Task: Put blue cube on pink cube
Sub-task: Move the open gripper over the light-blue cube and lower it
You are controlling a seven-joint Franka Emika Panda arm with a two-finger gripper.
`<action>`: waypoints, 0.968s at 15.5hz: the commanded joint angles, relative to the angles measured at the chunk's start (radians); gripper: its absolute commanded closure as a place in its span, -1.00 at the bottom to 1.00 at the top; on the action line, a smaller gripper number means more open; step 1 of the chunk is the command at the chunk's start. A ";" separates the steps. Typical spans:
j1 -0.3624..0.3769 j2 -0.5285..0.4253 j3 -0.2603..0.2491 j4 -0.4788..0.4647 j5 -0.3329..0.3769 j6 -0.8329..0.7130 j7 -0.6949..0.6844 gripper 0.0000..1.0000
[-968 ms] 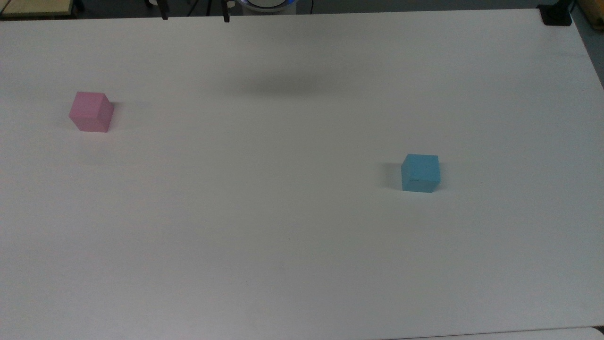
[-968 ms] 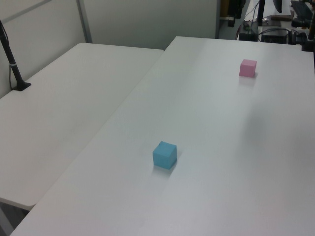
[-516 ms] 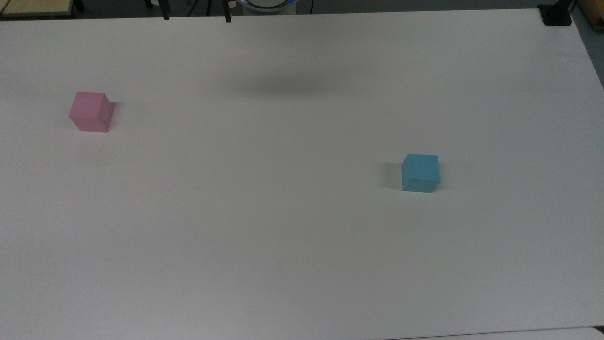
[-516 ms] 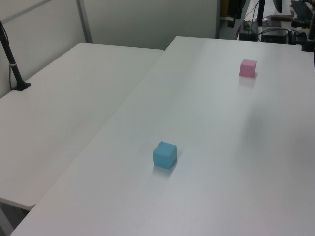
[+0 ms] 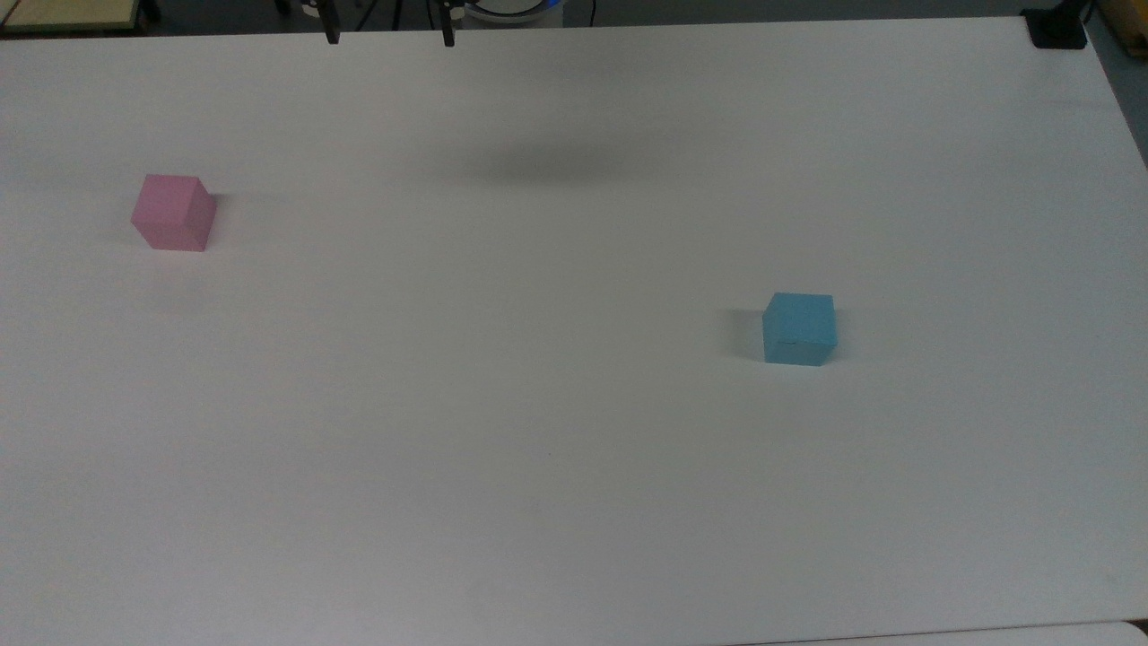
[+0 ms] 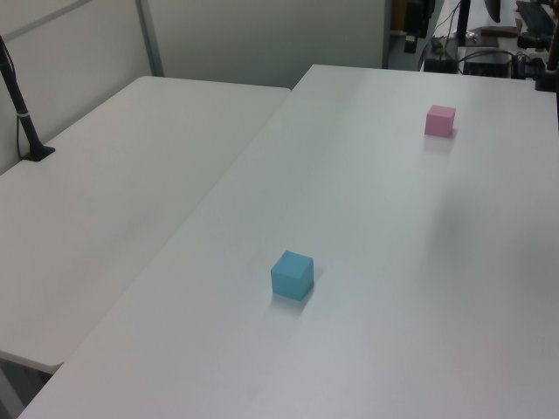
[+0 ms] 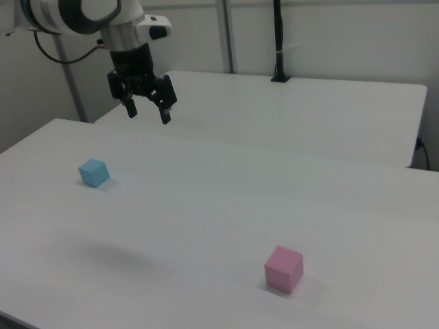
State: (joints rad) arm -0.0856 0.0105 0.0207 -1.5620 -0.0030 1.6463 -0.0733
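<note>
The blue cube (image 5: 799, 328) rests on the white table at the top view's right; it sits alone near the front in the left view (image 6: 292, 275) and at the right view's left (image 7: 93, 172). The pink cube (image 5: 174, 213) stands far off at the top view's left, also seen in the left view (image 6: 440, 120) and at the right view's lower right (image 7: 284, 269). My gripper (image 7: 147, 112) hangs open high above the table, holding nothing, up and to the right of the blue cube in the right view. Its two fingertips (image 5: 333, 38) poke in at the top view's upper edge.
The white table (image 5: 556, 431) is bare between the cubes. A second white table (image 6: 105, 201) adjoins it at the left view's left. A black post (image 6: 21, 109) stands on that table. A black mount (image 5: 1058, 31) sits at the top view's upper right corner.
The fingertips at the top view's upper edge have shifted slightly to the right and down. Both cubes have stayed put.
</note>
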 commanded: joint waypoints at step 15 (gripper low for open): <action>0.026 -0.018 0.042 -0.079 0.173 0.012 0.202 -1.00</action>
State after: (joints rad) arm -0.0739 0.0113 0.0679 -1.6169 0.1081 1.6451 0.0528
